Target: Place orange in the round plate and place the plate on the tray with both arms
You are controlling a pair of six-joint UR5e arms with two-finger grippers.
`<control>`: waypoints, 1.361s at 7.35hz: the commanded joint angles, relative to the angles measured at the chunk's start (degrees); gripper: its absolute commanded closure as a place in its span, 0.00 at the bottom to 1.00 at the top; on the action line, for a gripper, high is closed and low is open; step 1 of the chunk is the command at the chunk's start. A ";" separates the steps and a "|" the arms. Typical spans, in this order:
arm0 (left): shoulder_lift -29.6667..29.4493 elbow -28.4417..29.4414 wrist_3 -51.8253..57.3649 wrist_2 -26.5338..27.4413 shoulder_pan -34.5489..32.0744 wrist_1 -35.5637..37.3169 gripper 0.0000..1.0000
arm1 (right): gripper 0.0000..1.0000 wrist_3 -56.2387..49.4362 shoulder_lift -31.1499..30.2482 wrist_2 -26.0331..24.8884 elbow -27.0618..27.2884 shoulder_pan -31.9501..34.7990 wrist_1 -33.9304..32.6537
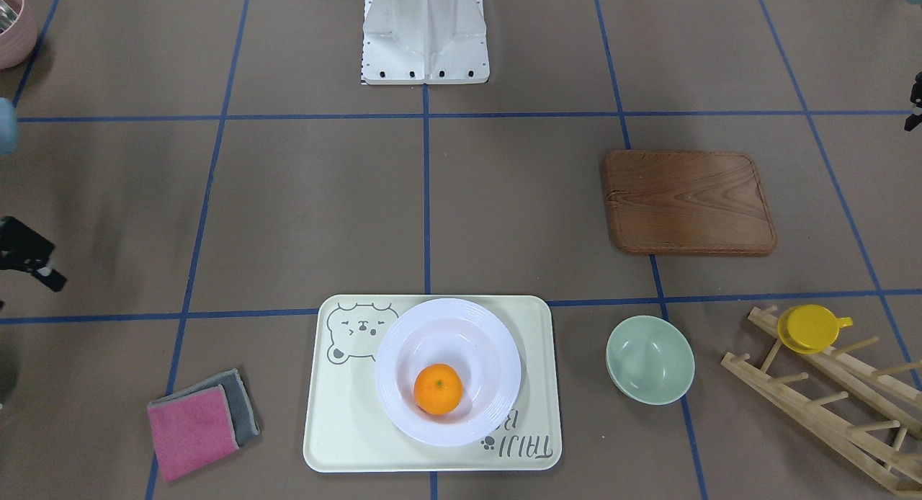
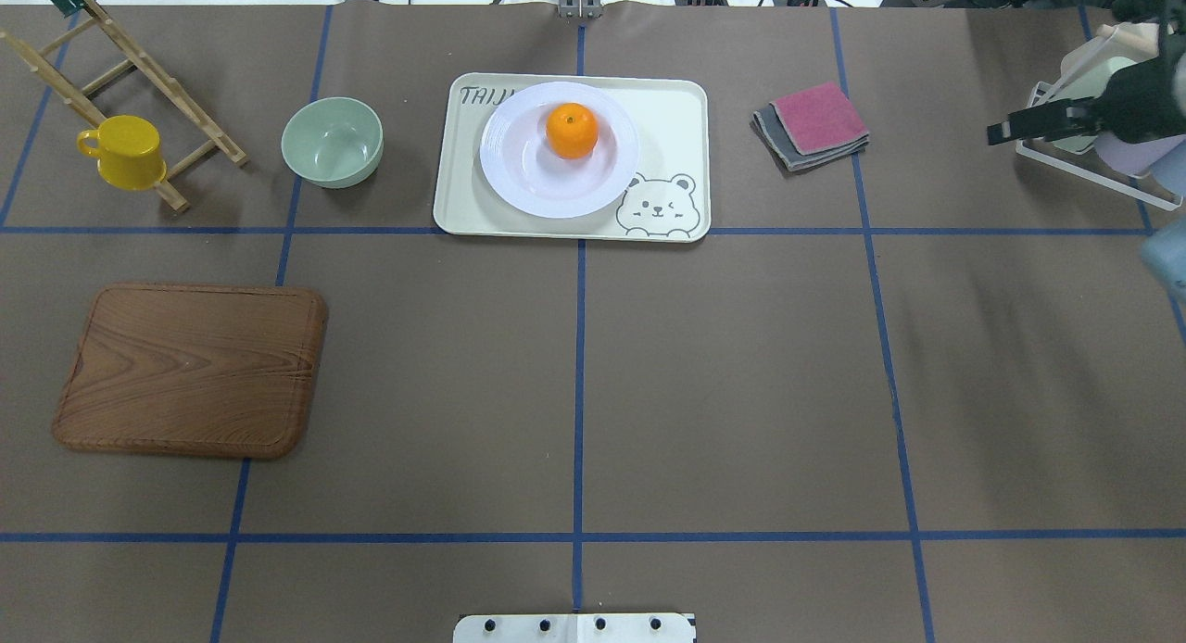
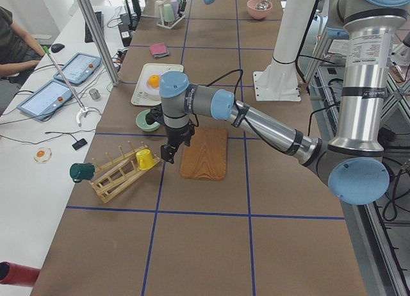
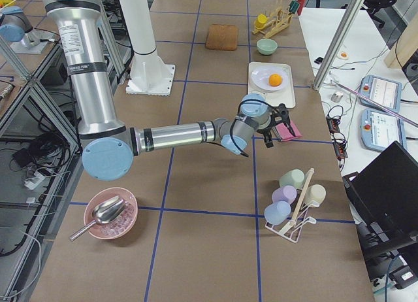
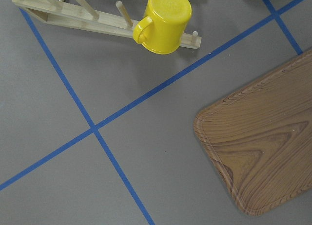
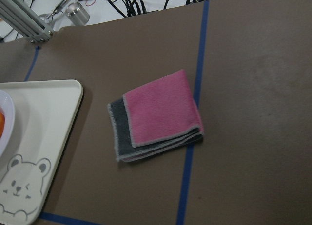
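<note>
1. Looks basically finished to me. The orange [image 1: 438, 389] is sitting in the sunken middle of the plate [image 1: 497, 327], a bit off-centre toward the side away from the robot.
2. The plate is flat on the tray [image 1: 338, 428], inside its edges as far as I can see. It covers part of the lettering and sits right next to the bear drawing.
3. Nothing is touching the plate or the tray right now, and both arms are well apart from them.
4. The left gripper [image 3: 166, 156] hangs over bare table between the wooden board [image 3: 204, 154] and the yellow cup [image 3: 146, 159] on its wooden rack [image 3: 112, 174]. Its jaws stand wide open, though only a sliver of it shows outside the side view and its wrist camera catches no fingers.
5. The right gripper [image 2: 1019, 124] is out past the folded cloths [image 2: 813, 124], which are what its wrist camera looks down on. Its jaws are wide open too; nothing seems to be in them.
6. What's left, I'd guess, is nothing on the task itself, maybe just parking the arms. The green bowl [image 1: 650, 359] beside the tray looks uninvolved.
</note>
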 commanded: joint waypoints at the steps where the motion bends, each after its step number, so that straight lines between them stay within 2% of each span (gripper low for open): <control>1: -0.55 1.83 0.25 0.32 0.00 -0.76 0.00 | 0.00 -29.26 -2.58 3.30 0.45 8.74 -15.18; 3: -0.81 3.85 5.51 0.14 -0.35 -0.60 0.00 | 0.00 -56.60 -2.41 0.16 3.33 14.38 -39.49; 4: -1.25 5.78 5.70 0.14 -2.35 -0.77 0.00 | 0.00 -67.26 -1.53 -4.12 6.66 16.49 -53.02; 5: -2.21 8.41 5.70 -0.29 -4.72 -0.94 0.00 | 0.00 -71.46 -1.09 -4.95 11.48 18.51 -62.03; 6: -1.61 8.52 5.53 -0.29 -4.83 -0.86 0.00 | 0.00 -71.41 -3.87 -4.61 13.44 18.97 -62.90; 7: 0.49 8.87 5.00 -0.29 -5.18 -0.77 0.00 | 0.00 -70.72 -4.77 -3.74 13.55 18.97 -62.74; 9: 0.77 10.19 1.34 -0.82 -5.19 -1.03 0.00 | 0.00 -69.92 -5.22 -2.50 12.59 18.80 -62.65; 10: 1.03 11.50 1.22 -4.48 -5.19 -1.03 0.00 | 0.00 -69.74 -5.39 -2.41 12.50 18.62 -62.56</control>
